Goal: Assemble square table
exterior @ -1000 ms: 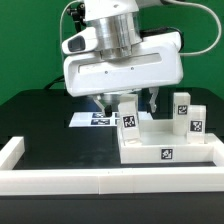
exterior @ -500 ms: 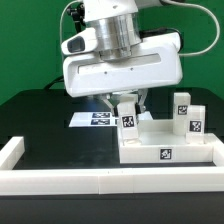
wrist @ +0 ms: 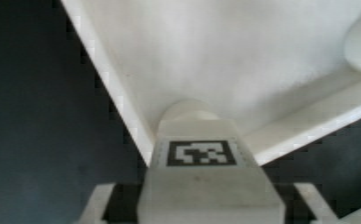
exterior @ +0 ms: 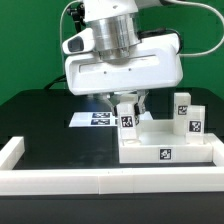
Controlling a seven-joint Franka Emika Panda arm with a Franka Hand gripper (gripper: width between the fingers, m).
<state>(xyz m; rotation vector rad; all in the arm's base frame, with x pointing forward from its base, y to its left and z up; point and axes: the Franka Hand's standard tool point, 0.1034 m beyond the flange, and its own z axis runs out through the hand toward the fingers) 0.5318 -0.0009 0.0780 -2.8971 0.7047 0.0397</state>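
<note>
Gripper [exterior: 126, 101] pinching a leg post [exterior: 128, 113] at the tabletop's corner.
Nearest, low white wall [exterior: 100, 182]; behind it the square tabletop [exterior: 165, 152] on the black table [exterior: 50, 125], two leg posts [exterior: 188, 115] upright along its side toward the exterior view's right; beyond, marker board [exterior: 90, 119] flat.
</note>
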